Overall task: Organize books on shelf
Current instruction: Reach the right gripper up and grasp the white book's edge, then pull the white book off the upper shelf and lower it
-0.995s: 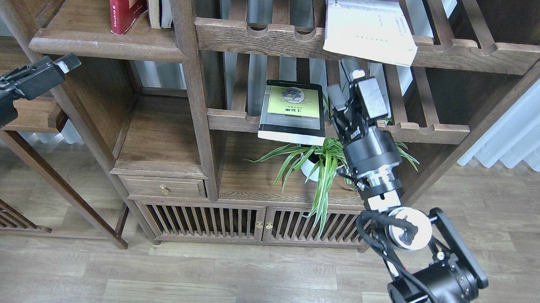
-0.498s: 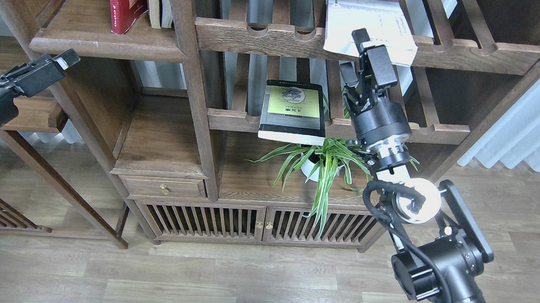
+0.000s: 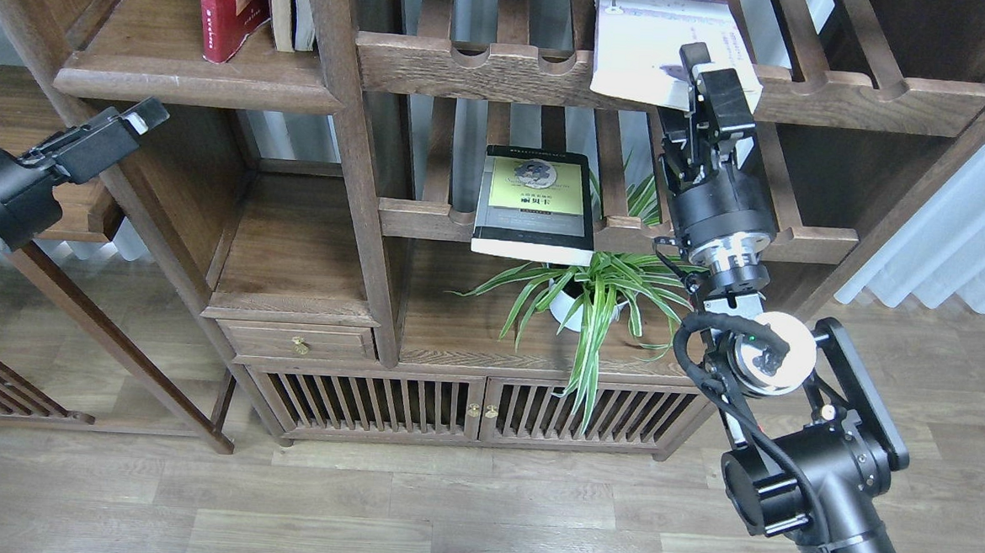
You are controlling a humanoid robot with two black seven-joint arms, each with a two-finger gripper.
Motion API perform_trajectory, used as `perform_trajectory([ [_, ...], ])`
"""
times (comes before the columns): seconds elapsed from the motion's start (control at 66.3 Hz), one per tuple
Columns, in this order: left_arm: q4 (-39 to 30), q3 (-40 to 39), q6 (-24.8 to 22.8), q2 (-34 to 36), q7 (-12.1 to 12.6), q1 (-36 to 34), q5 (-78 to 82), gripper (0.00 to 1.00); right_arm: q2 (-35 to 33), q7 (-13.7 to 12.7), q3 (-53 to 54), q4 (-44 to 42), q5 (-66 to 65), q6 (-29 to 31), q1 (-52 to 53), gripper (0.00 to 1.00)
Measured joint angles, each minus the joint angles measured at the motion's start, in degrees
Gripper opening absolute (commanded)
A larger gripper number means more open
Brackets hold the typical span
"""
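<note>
The red book (image 3: 229, 1) stands upright on the solid plank shelf (image 3: 191, 84) at the top left, next to a pale book (image 3: 292, 5). The white book (image 3: 648, 44) lies flat on the upper slatted rack and overhangs its front rail. The black-grey book with the yellow-green panel (image 3: 534, 199) lies flat on the lower slatted rack. My right gripper (image 3: 680, 84) is at the white book's front edge, jaws apart, with one finger over the cover and the other below the edge. My left gripper (image 3: 143, 115) hangs empty below the plank shelf's left end, its fingers not distinguishable.
A potted spider plant (image 3: 592, 299) stands on the cabinet top under the lower rack (image 3: 428, 218). A small drawer (image 3: 299, 342) and slatted cabinet doors (image 3: 469, 406) are below. A white curtain (image 3: 958, 233) hangs at the right. A thick upright post (image 3: 356, 151) separates plank shelf and racks.
My right gripper has risen and moved right, from below the upper rack to the white book's front edge. My left gripper has shifted slightly right. The books have not moved.
</note>
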Motion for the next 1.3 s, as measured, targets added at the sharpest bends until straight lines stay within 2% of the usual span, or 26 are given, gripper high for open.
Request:
perform_trajectory([
  [0.302,0.2,0.0,0.0,-0.2,0.0,0.0,0.0,0.99,0.0,0.0,0.0,0.0,0.0,-3.0,1.1,0.67],
  [0.498,0.2,0.0,0.0,-0.2,0.0,0.0,0.0,0.99,0.0,0.0,0.0,0.0,0.0,-4.7,1.6,0.59],
  [0.633,0.2,0.0,0.0,-0.2,0.0,0.0,0.0,0.99,0.0,0.0,0.0,0.1,0.1,-4.5,1.6,0.44],
  [0.739,0.3,-0.1,0.0,-0.2,0.0,0.0,0.0,0.99,0.0,0.0,0.0,0.2,0.2,-3.7,1.5,0.20],
  [0.754,0.3,-0.1,0.0,-0.2,0.0,0.0,0.0,0.99,0.0,0.0,0.0,0.2,0.2,-3.6,1.5,0.12],
  [0.784,0.3,-0.1,0.0,-0.2,0.0,0.0,0.0,0.99,0.0,0.1,0.1,0.2,0.2,-3.1,1.4,0.05],
  [1.01,0.4,-0.2,0.0,-0.2,0.0,0.1,0.0,0.99,0.0,0.0,-0.9,0.2,1.7,8.4,-1.7,0.05],
  [1.101,0.4,-0.2,0.0,-0.4,-0.1,0.1,0.0,0.99,0.0,-0.3,-1.0,0.4,1.9,10.9,-3.2,0.05],
  [1.297,0.6,-0.2,0.0,-1.8,-0.3,0.6,0.0,1.00,-0.1,-1.2,-2.8,3.5,3.7,21.3,-10.5,0.05],
])
